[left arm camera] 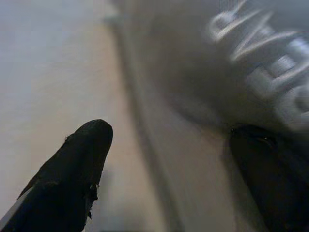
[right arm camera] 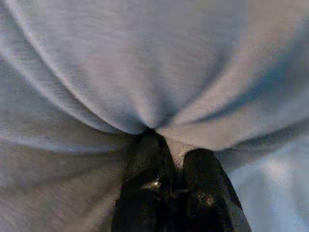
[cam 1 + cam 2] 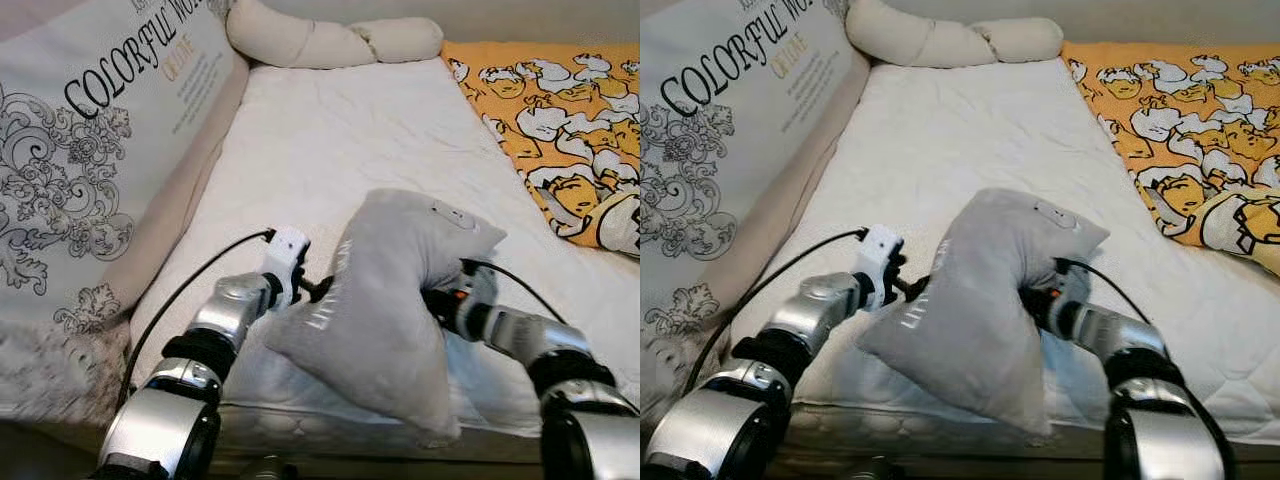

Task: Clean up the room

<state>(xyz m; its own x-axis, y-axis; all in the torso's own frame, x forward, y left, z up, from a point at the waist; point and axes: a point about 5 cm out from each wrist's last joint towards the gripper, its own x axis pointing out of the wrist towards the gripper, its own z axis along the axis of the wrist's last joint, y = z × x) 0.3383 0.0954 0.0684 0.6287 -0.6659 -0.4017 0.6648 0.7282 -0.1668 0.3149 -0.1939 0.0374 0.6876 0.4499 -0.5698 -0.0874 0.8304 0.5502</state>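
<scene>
Grey fabric bunches tightly around the right gripper [image 2: 171, 169], whose two black fingers are pinched together on a fold of the grey pillow [image 3: 385, 300], so the cushion's right edge is drawn in and creased where it is held. The pillow stands propped at the near edge of the white mattress [image 3: 330, 130], its lower corner drooping over the front, which suggests it is partly lifted rather than lying flat. The left gripper [image 1: 169, 159] sits just beside the pillow's left edge, where pale printed lettering runs; its fingers are spread apart with the seam of the cushion between them, one finger seeming to touch the fabric, and they have no firm hold as yet. That arrangement reads as a two-handed carry in preparation: one side secured, the other about to be caught so the soft shape will not swing. A large printed cushion [image 3: 90, 130] leans along the left side of the bed, a cream bolster [image 3: 320, 40] lies at the head, and an orange cartoon blanket [image 3: 560, 120] covers the far right.
</scene>
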